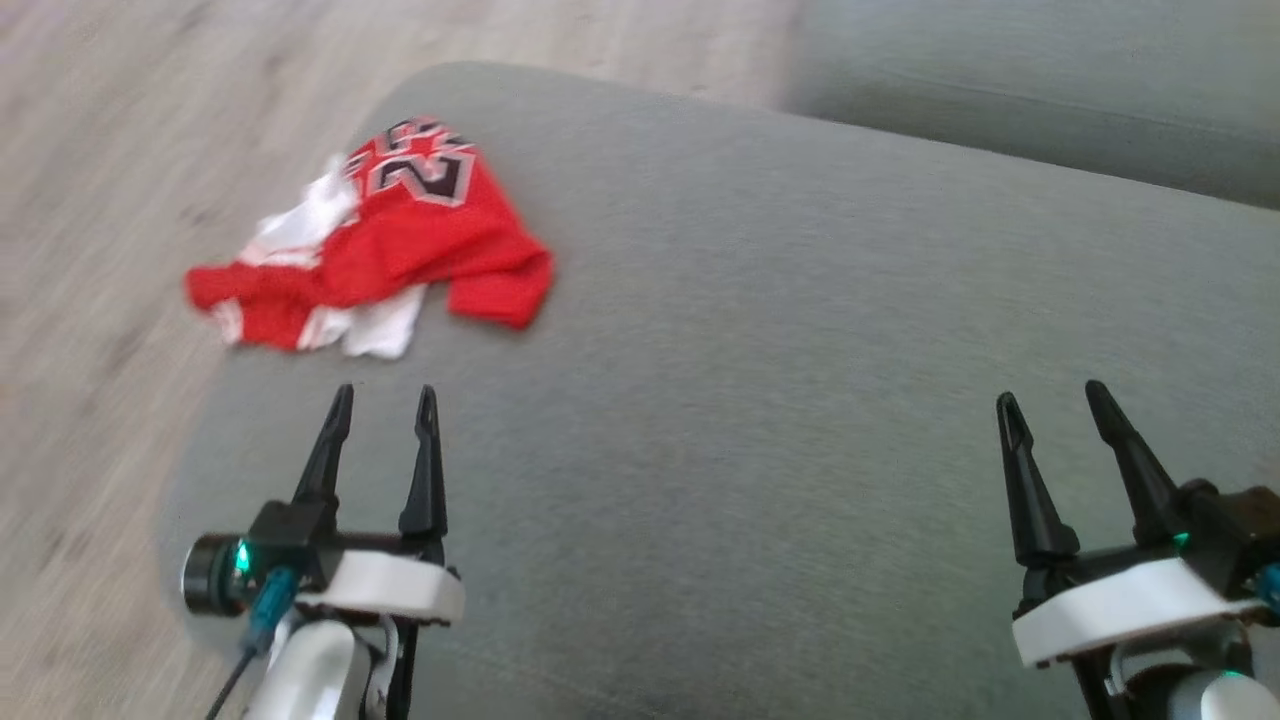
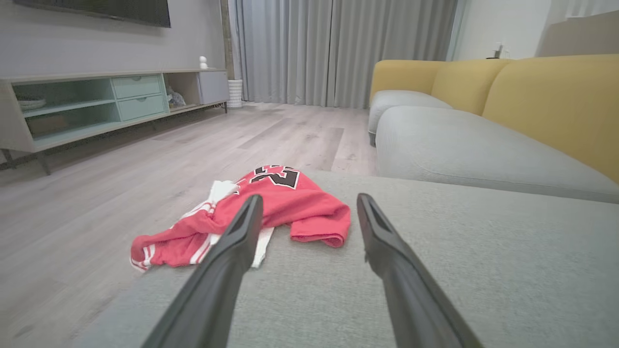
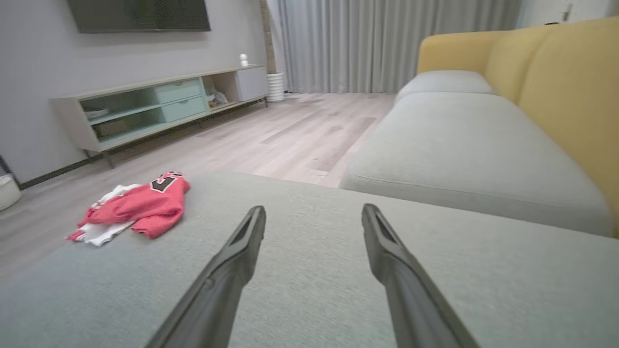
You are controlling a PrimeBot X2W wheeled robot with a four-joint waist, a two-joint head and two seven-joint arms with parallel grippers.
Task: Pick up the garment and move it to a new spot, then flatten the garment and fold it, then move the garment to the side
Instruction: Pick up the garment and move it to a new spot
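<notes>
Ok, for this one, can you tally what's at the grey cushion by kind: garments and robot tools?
Garments: 1, the red and white jersey, crumpled near the left edge of the cushion.
Tools: 2, the left tool and the right tool, both open and empty.
Total: 3

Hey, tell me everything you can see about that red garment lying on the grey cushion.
The garment is a red jersey of soft cloth with white panels and stripes and a black, white-edged number facing up at its far end. It lies crumpled, not flattened or folded, near the far left corner of the grey cushion, one striped end seeming to reach over its edge. Only the cushion touches it; the open left gripper stands short of it.
</notes>
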